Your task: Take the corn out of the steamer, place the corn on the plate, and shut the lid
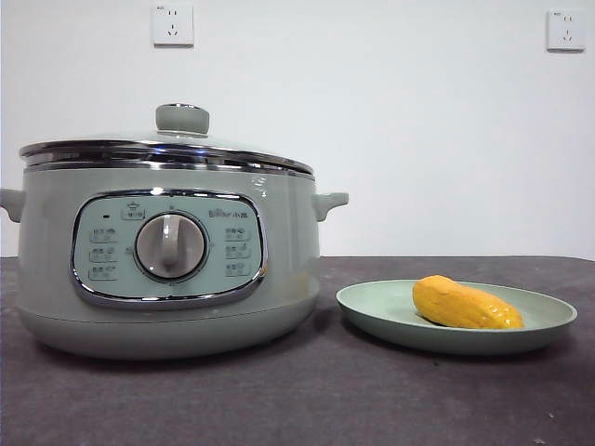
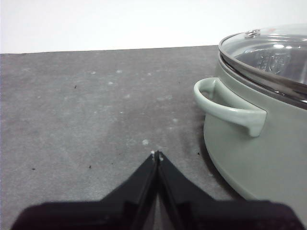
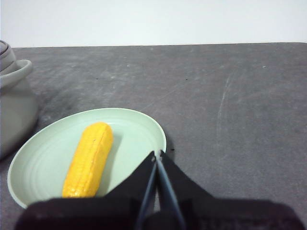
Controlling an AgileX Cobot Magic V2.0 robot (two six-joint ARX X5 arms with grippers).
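The sage-green steamer (image 1: 167,269) stands at the left of the front view with its glass lid (image 1: 167,149) seated on it, knob (image 1: 182,119) up. The yellow corn (image 1: 465,304) lies on the pale green plate (image 1: 372,311) to the steamer's right. My left gripper (image 2: 157,154) is shut and empty, low over the table beside the steamer's side handle (image 2: 230,108). My right gripper (image 3: 157,153) is shut and empty, by the plate's rim (image 3: 160,132), with the corn (image 3: 90,158) lying beside it. Neither arm shows in the front view.
The dark grey tabletop (image 1: 297,400) runs under everything. A white wall with two sockets (image 1: 173,25) stands behind. Bare table lies beyond the left gripper (image 2: 72,105) and past the plate in the right wrist view (image 3: 230,105).
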